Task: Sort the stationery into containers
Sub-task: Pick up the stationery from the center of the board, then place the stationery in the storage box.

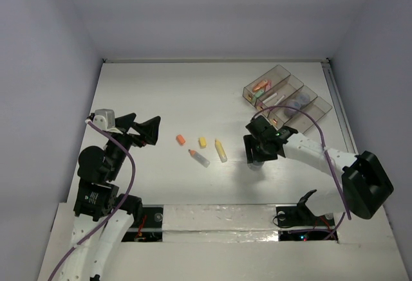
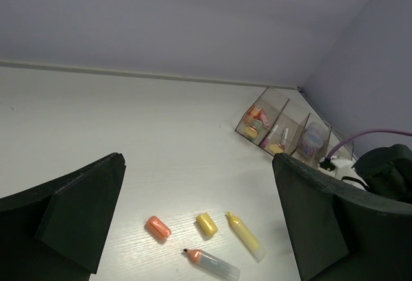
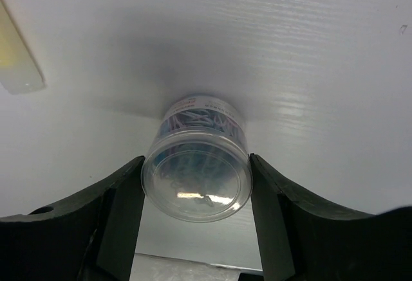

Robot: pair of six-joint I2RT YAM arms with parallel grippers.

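- The table runs wide to the back wall, and the containers sit near its far right edge.
- The right gripper is clamped on a round tin that stands on the table.
- The left gripper hangs with its jaws spread wide.
- A yellow marker and an orange bit lie between the arms.

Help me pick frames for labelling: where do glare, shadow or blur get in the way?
Right wrist: a bright glint on the tin lid, a soft shadow on the table behind it, and the marker at the left edge is blurred. Top external: the right gripper hides the tin and casts a shadow beside it. Left wrist: evenly lit, but its fingers are dark and featureless.
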